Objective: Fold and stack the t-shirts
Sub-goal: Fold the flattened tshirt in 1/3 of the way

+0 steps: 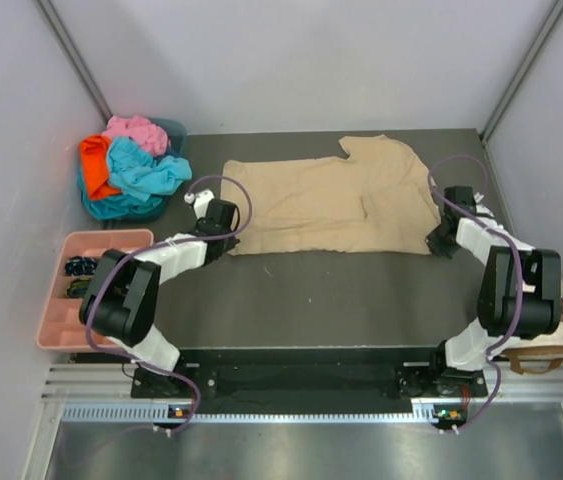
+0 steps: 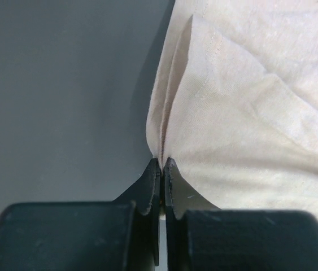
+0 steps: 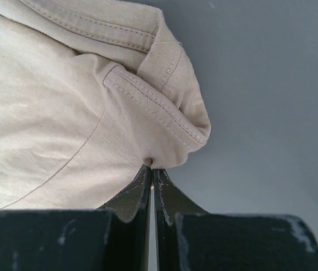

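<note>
At the far left of the table (image 1: 311,290), the orange t-shirt (image 1: 94,160), the pink t-shirt (image 1: 133,130) and the turquoise t-shirt (image 1: 141,172) are lying bunched in a teal bin (image 1: 174,130), not yet folded. Nearer the arms, the pink compartment tray (image 1: 51,320) is sitting at the left edge, apart from the work.

The left hand (image 1: 223,232) is resting at the near-left corner of the tan t-shirt (image 1: 321,205). In the left wrist view its fingers are pressed together on a raised ridge of the tan cloth, which they are gripping only at the very tips.

The tan t-shirt is lying spread across the middle of the table, mostly flat, with a few shallow creases.

The right hand (image 1: 441,240) is sitting at the near-right corner. In the right wrist view its fingers are likewise clamped on the tan cloth, just below a stitched hem and a ribbed band that is curling over.

The step in hand is judged to be a two-handed pull on the near edge to straighten the t-shirt:
- Both hands should be pulling back together and by the same amount, so that the edge is staying straight
- The cloth between them should be staying lightly taut; pulling apart too hard is likely to drag the thin pinches free
- The edge should be travelling nearer the arms and settling before either hand is opening
- The curled hem on the right is likely to need flattening

At the near right, a cream cap (image 1: 551,350) is lying outside the path of the pull
</note>
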